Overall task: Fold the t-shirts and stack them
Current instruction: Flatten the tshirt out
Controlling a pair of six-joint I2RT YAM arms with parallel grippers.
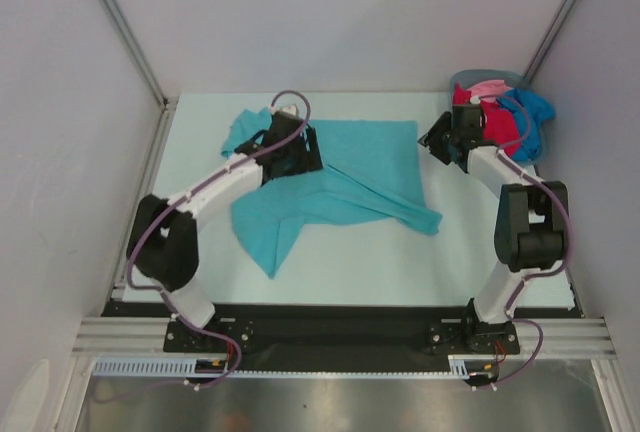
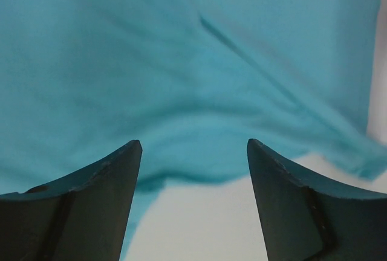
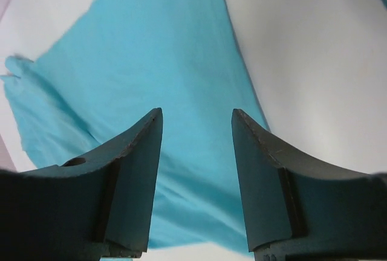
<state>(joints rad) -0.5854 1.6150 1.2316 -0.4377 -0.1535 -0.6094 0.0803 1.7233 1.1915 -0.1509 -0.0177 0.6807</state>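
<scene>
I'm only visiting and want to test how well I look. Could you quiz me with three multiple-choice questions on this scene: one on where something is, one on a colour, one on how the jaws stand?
1. Where does the basket stand?
A) at the far right corner of the table
B) at the near left corner
C) between the two arms' bases

2. What colour is the t-shirt spread out on the table?
A) red
B) pink
C) teal

3. How do both arms' jaws stand?
A) shut on the cloth
B) apart, with nothing between them
C) shut on the basket

Answers:
1 A: the top view shows it at the far right corner.
2 C: the only t-shirt lying out on the table is teal.
3 B: each wrist view shows a clear gap between the jaws, with the t-shirt beyond them.
</scene>
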